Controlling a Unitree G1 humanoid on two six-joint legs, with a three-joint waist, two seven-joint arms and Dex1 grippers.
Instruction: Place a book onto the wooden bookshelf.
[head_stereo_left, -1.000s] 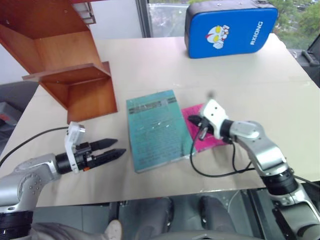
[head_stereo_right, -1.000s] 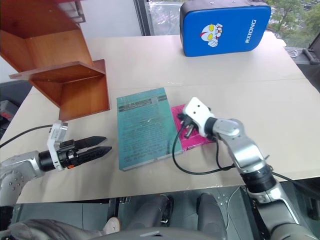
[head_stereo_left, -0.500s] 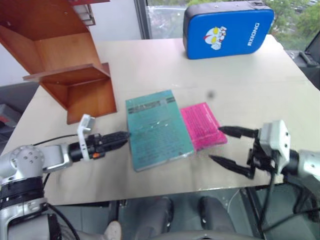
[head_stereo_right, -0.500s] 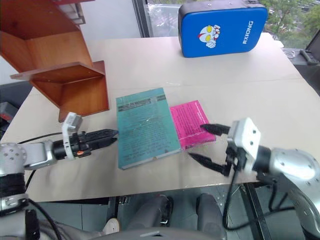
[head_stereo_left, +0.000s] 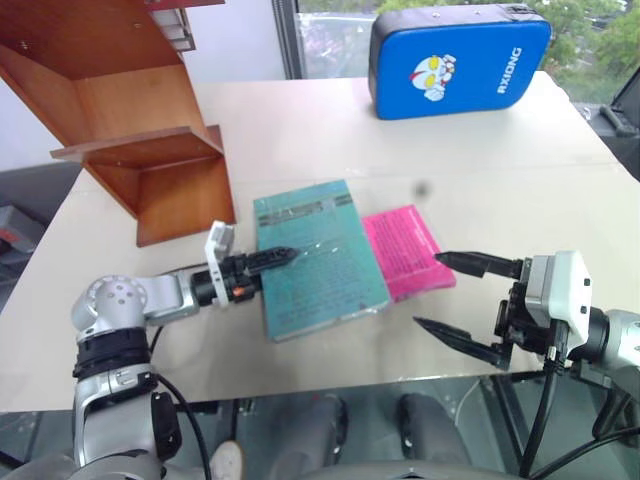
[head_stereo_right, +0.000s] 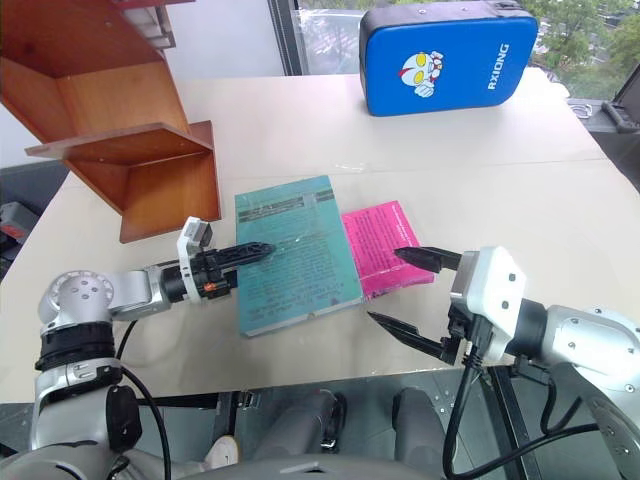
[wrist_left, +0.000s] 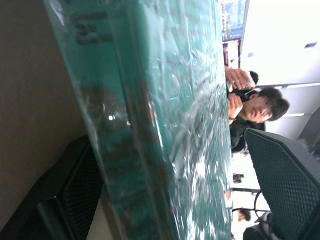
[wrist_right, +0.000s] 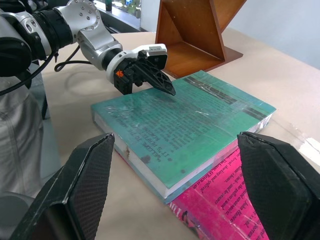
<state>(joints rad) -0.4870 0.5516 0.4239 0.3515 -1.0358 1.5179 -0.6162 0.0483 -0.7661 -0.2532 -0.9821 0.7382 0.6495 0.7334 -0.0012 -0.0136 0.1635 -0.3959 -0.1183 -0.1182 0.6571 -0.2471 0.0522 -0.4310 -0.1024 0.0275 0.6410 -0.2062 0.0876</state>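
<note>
The thick teal book (head_stereo_left: 318, 258) with its glossy cover and dark band of text is seen lying flat on the beige surface (head_stereo_left: 500, 180), the band at its far end. Its left edge is met by the left gripper (head_stereo_left: 277, 257), whose black fingers are laid low over the cover near the far left corner; those jaws are parted wide, and nothing is seen lifted. Against the book's right edge a smaller magenta-pink book (head_stereo_left: 404, 250) is lying flat, touching it and partly tucked under it. Near that pink book's right side the right gripper (head_stereo_left: 462, 305) is held above the surface with its jaws spread wide and nothing between them.

To the far left, the reddish-brown wooden bookshelf (head_stereo_left: 140, 150) of flat boards is standing on the surface, its open compartments turned toward the books and close to the teal one. At the far edge a blue padded case (head_stereo_left: 460, 60) with a cartoon figure is set upright. Beyond the surface, a window with greenery is visible, and a seated person (wrist_left: 250, 107) is caught in the left wrist view.
</note>
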